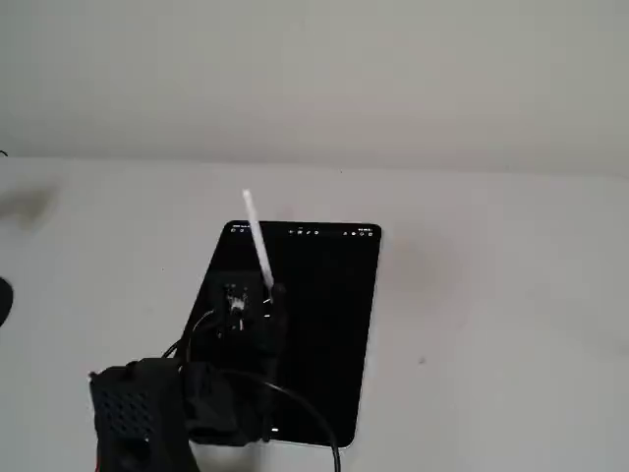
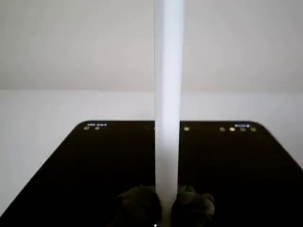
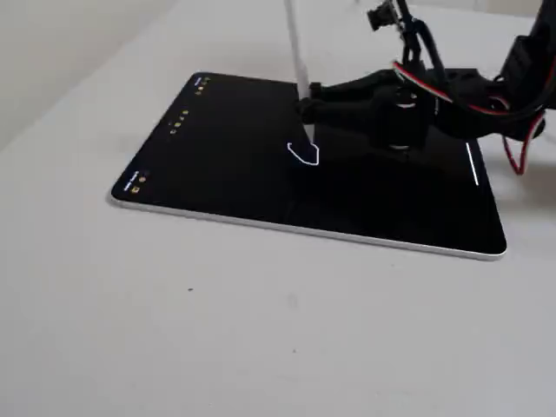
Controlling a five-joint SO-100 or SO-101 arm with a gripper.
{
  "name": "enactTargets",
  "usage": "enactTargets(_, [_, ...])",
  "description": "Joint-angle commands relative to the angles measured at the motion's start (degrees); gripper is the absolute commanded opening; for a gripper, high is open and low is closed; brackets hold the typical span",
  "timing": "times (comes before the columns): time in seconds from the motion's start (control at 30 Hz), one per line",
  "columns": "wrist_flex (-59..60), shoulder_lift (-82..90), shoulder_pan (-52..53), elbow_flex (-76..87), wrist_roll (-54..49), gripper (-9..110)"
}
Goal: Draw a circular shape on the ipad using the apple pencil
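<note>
The ipad (image 1: 324, 324) lies flat on the white table with its black screen up; it also shows in the wrist view (image 2: 71, 175) and in the other fixed view (image 3: 217, 148). My gripper (image 3: 309, 100) is shut on the apple pencil (image 3: 297, 52), a thin white stylus held nearly upright with its tip down on the screen. The pencil rises through the middle of the wrist view (image 2: 168, 94), between the dark fingers (image 2: 137, 203). In a fixed view the gripper (image 1: 267, 293) holds the pencil (image 1: 257, 236) over the screen's left half. A small thin white outline, the circular shape (image 3: 306, 156), lies at the tip.
A row of tiny icons (image 1: 314, 232) runs along the ipad's far short side. The black arm body (image 1: 147, 403) with red and black cables (image 3: 512, 130) overhangs the ipad's near end. A dark object (image 1: 3, 300) sits at the table's left edge. Bare white table surrounds the ipad.
</note>
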Motion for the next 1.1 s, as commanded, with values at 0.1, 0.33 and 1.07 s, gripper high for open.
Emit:
enactTargets(0.1, [1.05, -2.37, 0.97, -3.96, -0.88, 0])
enactTargets(0.33, [0.79, -3.34, -0.09, -5.89, -0.79, 0])
enactTargets(1.07, [0.00, -5.10, -2.81, -8.53, 0.70, 0])
